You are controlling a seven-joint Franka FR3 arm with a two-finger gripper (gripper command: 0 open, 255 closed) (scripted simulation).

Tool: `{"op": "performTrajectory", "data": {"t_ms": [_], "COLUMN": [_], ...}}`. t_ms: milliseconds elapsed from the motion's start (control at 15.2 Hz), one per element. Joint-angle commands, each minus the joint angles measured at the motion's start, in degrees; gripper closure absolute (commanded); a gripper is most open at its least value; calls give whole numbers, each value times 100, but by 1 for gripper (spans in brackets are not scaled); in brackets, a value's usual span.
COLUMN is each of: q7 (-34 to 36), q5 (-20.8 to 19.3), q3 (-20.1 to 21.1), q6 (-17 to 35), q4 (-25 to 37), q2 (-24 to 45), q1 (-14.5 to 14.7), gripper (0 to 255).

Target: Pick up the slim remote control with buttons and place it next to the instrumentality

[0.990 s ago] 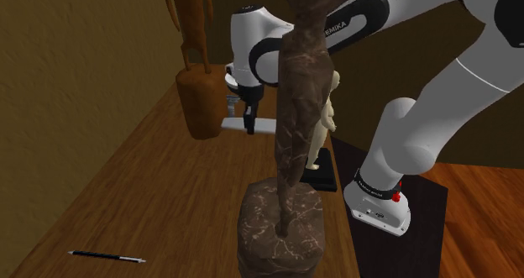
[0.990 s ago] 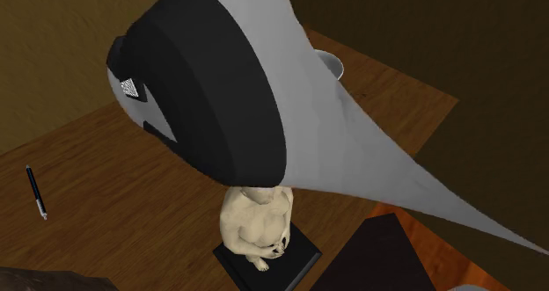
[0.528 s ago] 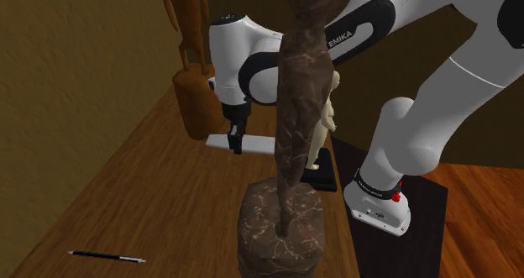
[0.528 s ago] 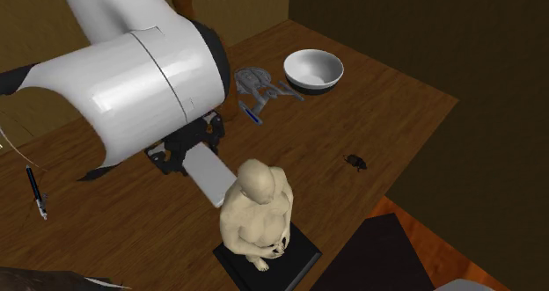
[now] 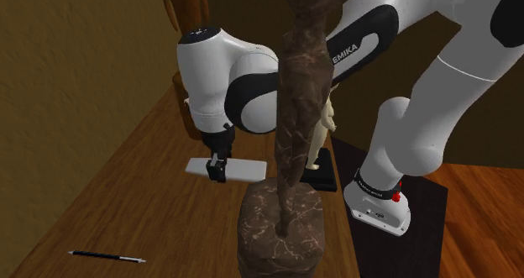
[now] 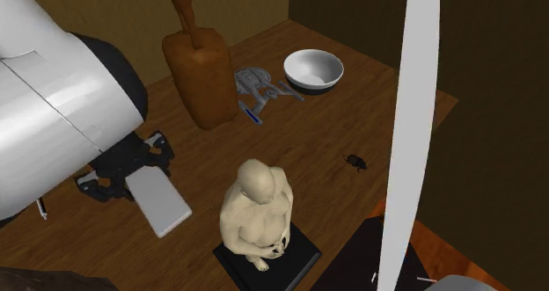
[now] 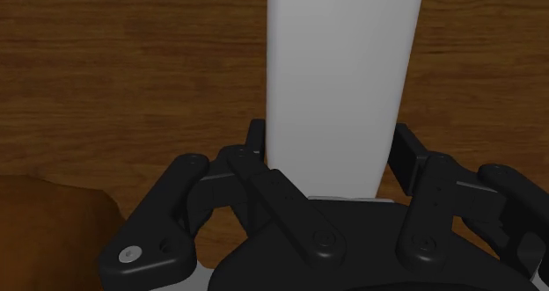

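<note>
- The black gripper [image 7: 333, 162] is clamped on one end of the remote [image 7: 339, 69], with one finger pressed on each long edge.
- The remote is a plain white, flat, long slab (no buttons can be seen on it).
- In the shoulder view the remote sticks out sideways from the gripper. It lies level and looks lifted a little off the wooden table [image 5: 159, 201].
- In that view it hangs just beside the dark statue [image 5: 290, 133], a tall, blotchy brown thing on a chunky block close to the camera. The remote's far end shows just left of the statue's column.
- The white arm [image 5: 227, 75] bends down over the gripper and hides the lower part of the brown statue [image 5: 180, 7] behind it.
- In the second exterior view the remote is in front of the brown statue and left of the pale figure [image 6: 257, 210]. It is near both and touches neither.
- The pale figure sits on a black square base [image 6: 295, 261].
- Past the brown statue there is a grey toy ship [image 6: 264, 85], with a white bowl [image 6: 313, 68] just beside it.
- A small dark bug [image 6: 356, 162] is on the table, well apart from the remote.
- A black pen [image 5: 105, 256] lies flat on the table at the shoulder view's lower left, well apart from the remote too.
- The arm's foot stands on the dark stand [image 5: 403, 243] at that view's lower right.
</note>
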Motion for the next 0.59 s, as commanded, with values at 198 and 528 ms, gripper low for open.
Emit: {"op": "performTrajectory", "data": {"t_ms": [198, 528], "q7": [850, 1692], "q5": [-220, -605], "q3": [446, 782], "q6": [-71, -226], "q4": [664, 1474], "q2": [620, 1362], "q1": [254, 565], "gripper": [255, 255]}}
